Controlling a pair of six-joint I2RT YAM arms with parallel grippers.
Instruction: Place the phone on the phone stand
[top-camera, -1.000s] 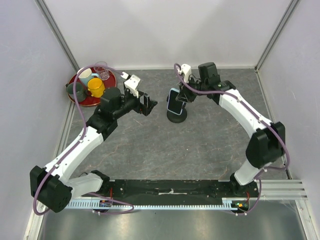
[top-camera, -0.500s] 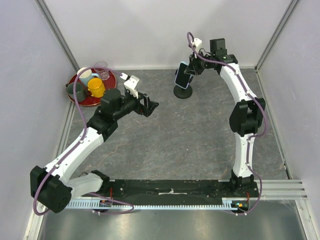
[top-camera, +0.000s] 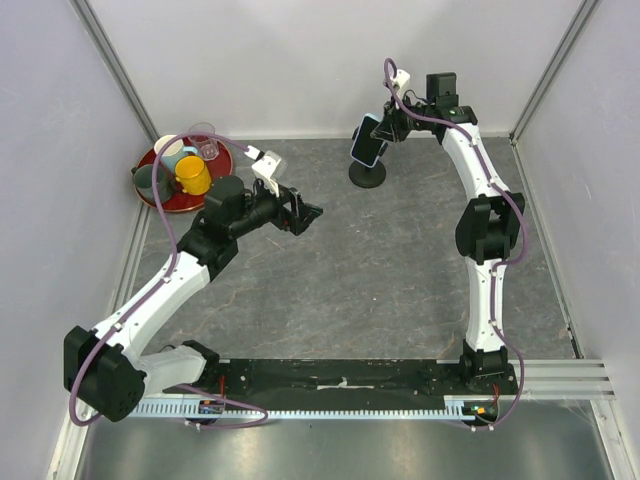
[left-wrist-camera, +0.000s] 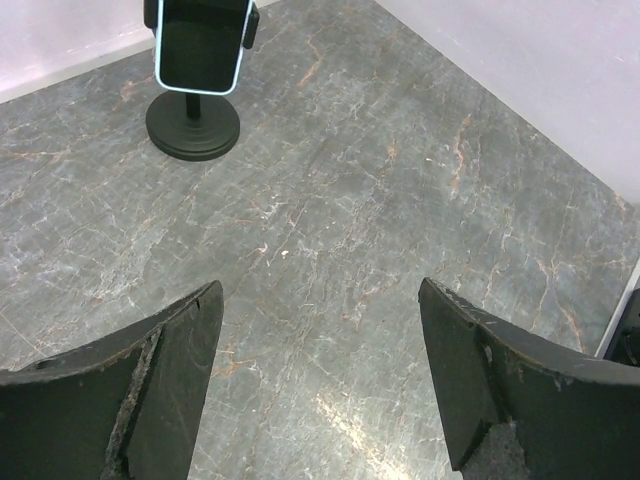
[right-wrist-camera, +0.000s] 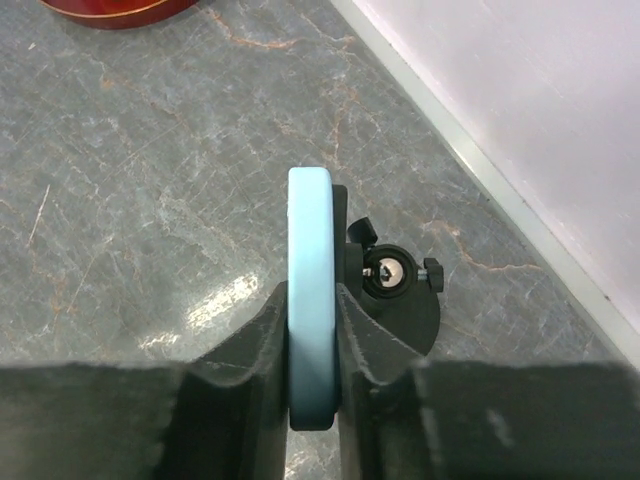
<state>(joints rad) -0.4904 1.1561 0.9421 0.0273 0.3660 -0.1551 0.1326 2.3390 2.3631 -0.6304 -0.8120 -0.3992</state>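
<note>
The phone (top-camera: 368, 140), black screen with a light blue edge, stands upright over the black phone stand (top-camera: 367, 176) near the back wall. My right gripper (top-camera: 383, 128) is shut on the phone's upper part. In the right wrist view the blue phone edge (right-wrist-camera: 312, 290) sits pinched between my right gripper's (right-wrist-camera: 313, 345) jaws, with the stand's cradle and disc base (right-wrist-camera: 405, 300) right behind it. The left wrist view shows the phone (left-wrist-camera: 200, 45) on the stand (left-wrist-camera: 193, 125), base on the table. My left gripper (top-camera: 305, 213) is open and empty, well left of the stand; it also shows in its own view (left-wrist-camera: 320, 380).
A red tray (top-camera: 165, 192) with a yellow cup (top-camera: 192, 175) and other cups sits at the back left; its rim shows in the right wrist view (right-wrist-camera: 120, 12). The back wall's edge (right-wrist-camera: 480, 170) runs close behind the stand.
My right arm has carried the phone and stand from the table's middle up toward the back wall. My left gripper has shifted slightly right and stays open.
</note>
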